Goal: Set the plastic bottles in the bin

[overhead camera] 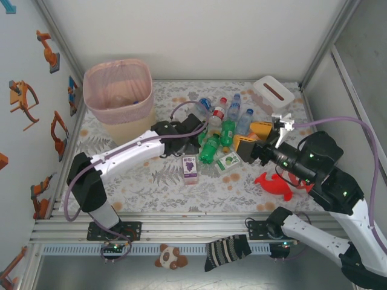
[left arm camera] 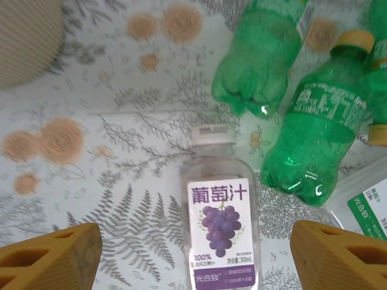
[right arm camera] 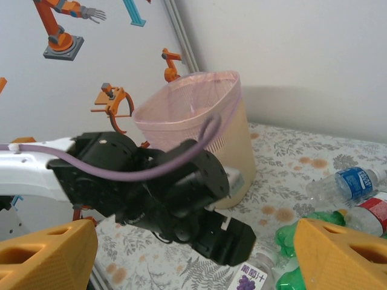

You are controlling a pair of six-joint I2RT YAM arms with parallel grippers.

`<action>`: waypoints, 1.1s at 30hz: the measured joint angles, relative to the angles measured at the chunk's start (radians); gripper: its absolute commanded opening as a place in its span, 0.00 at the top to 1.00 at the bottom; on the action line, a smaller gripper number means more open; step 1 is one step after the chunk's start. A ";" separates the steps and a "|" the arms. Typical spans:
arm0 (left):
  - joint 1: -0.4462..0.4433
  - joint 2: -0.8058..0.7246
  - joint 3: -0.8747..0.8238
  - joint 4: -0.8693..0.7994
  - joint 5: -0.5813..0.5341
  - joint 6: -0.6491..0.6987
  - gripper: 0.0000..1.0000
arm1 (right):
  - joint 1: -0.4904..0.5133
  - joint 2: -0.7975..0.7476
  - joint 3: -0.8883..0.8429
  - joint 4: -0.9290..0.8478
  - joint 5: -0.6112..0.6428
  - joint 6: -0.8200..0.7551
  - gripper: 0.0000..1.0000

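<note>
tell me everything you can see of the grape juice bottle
The grape juice bottle is small, clear plastic, squarish, with a white cap and a white label showing purple grapes above a purple band. It lies flat on the patterned table, label up, cap toward the far side, below the fingers of the open left gripper, ungripped.

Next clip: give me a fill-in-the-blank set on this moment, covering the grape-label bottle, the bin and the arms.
The clear plastic bottle with the purple grape label lies flat on the table below the open fingers of the ___ gripper. The tall cream bin carries a ___ translucent liner over its rim. The two plastic bottles just beyond that grape bottle's cap are ___. The red toy figure lies nearest the ___ arm.
Missing words: left; pink; green; right.
</note>
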 measured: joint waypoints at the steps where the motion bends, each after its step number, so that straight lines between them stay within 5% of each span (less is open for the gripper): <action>1: -0.004 0.012 -0.007 0.010 0.008 -0.012 0.17 | 0.000 0.002 0.000 0.000 0.000 0.000 0.16; 14: -0.021 0.163 -0.095 0.134 0.150 -0.101 0.16 | 0.000 -0.002 -0.017 0.000 0.000 0.018 0.16; 33: -0.021 0.221 -0.135 0.184 0.185 -0.111 0.25 | 0.000 -0.004 -0.022 0.000 0.000 0.019 0.16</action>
